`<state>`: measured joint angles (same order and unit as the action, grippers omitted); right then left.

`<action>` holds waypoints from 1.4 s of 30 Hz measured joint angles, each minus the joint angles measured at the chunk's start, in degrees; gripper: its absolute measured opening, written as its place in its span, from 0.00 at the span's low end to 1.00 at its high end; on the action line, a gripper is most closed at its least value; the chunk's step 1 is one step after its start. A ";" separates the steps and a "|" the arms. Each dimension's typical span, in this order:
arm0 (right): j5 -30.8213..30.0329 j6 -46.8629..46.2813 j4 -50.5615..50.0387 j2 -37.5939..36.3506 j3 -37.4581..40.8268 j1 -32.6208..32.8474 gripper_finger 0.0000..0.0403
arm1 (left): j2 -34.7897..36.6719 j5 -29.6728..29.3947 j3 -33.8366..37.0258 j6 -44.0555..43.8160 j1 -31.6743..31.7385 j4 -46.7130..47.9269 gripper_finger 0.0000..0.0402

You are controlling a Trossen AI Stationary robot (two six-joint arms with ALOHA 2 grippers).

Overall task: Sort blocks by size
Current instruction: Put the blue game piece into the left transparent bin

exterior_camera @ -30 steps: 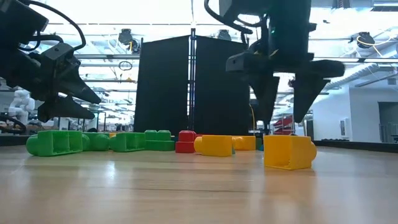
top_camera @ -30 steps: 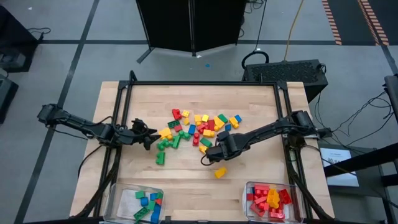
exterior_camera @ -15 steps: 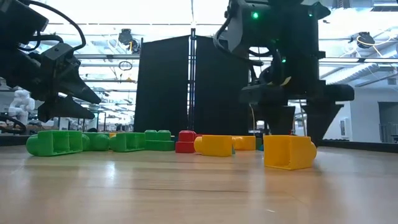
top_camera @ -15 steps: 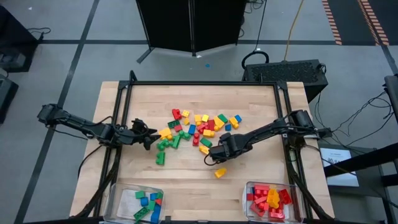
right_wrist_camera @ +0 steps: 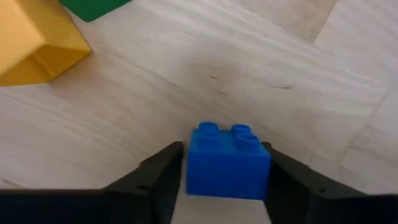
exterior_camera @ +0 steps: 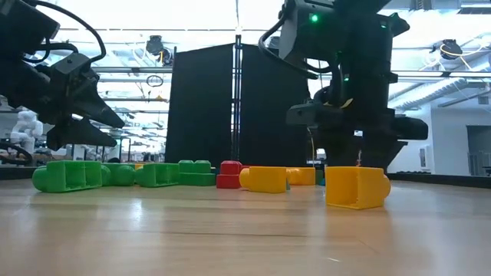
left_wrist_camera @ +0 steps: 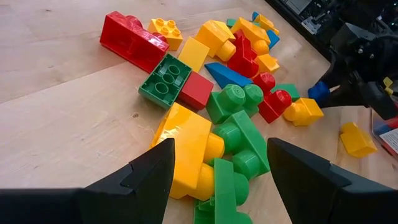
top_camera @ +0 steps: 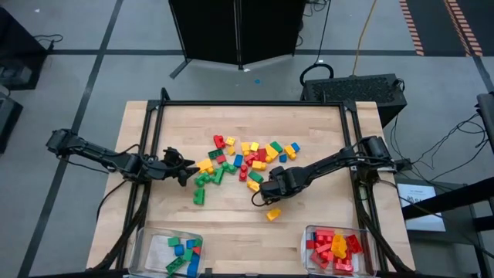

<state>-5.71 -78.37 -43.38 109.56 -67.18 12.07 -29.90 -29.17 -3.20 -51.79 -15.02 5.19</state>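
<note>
Right wrist view shows the right gripper [right_wrist_camera: 227,186] low over the table [right_wrist_camera: 261,74], its fingers [right_wrist_camera: 155,180] set on either side of a small blue block [right_wrist_camera: 228,160]. They look close against its sides, but whether they already press it I cannot tell for sure; I read it as a grasp closing on the block, not yet a lift. The block lies on its side, studs sideways, flat on the wood.

From above, that gripper [top_camera: 265,195] is at the near-right edge of the pile [top_camera: 245,160], between the pile and a lone yellow block [top_camera: 273,215] that lies apart, nearer the bins. Past the yellow block, a bin of red and yellow blocks [top_camera: 334,249] stands at the table's near-right corner, and a bin of green and blue ones [top_camera: 171,251] at the near-left.

The left gripper [left_wrist_camera: 217,171] waits at the pile's left edge, fingers spread and holding nothing, above a yellow and green cluster [left_wrist_camera: 211,149].

Risks, as I judge them: if the fingers bite only the block's lower edge, it may twist or pop out on the lift. A low swing toward the bins could also knock the lone yellow block, which lies near that path.
</note>
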 joint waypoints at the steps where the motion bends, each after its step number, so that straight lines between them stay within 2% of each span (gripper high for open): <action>1: 0.16 0.00 0.00 0.04 0.00 -0.12 0.41 | -0.01 0.00 0.00 0.00 0.01 0.00 0.64; 4: 0.36 0.03 0.14 0.04 0.02 -0.46 0.29 | -0.01 -0.02 0.00 -0.04 0.00 0.00 0.64; 11: 0.32 -0.22 1.63 0.22 -0.49 -0.54 0.29 | -0.01 0.14 0.00 -0.37 0.01 -0.01 0.64; 18: -1.23 5.18 4.99 0.57 -9.16 -0.72 0.29 | -0.01 0.39 0.02 -0.39 0.00 -0.09 0.64; 23: -3.47 11.76 15.74 0.59 -16.10 0.16 0.29 | -0.08 0.46 0.04 -0.39 -0.01 -0.11 0.64; 29: -4.31 24.75 32.05 1.13 -22.01 1.70 0.29 | -0.08 0.47 0.04 -0.44 0.01 -0.21 0.64; 35: 0.52 35.31 34.28 7.00 -32.59 2.79 0.29 | -0.12 0.51 0.09 -0.46 0.00 -0.41 0.64; 42: 13.76 44.00 33.78 22.88 -54.09 3.72 0.29 | -0.14 0.52 0.09 -0.42 -0.01 -0.35 0.64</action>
<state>8.04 -34.37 -9.59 132.44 -121.27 15.79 -30.04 -28.64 -3.11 -52.21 -15.02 4.84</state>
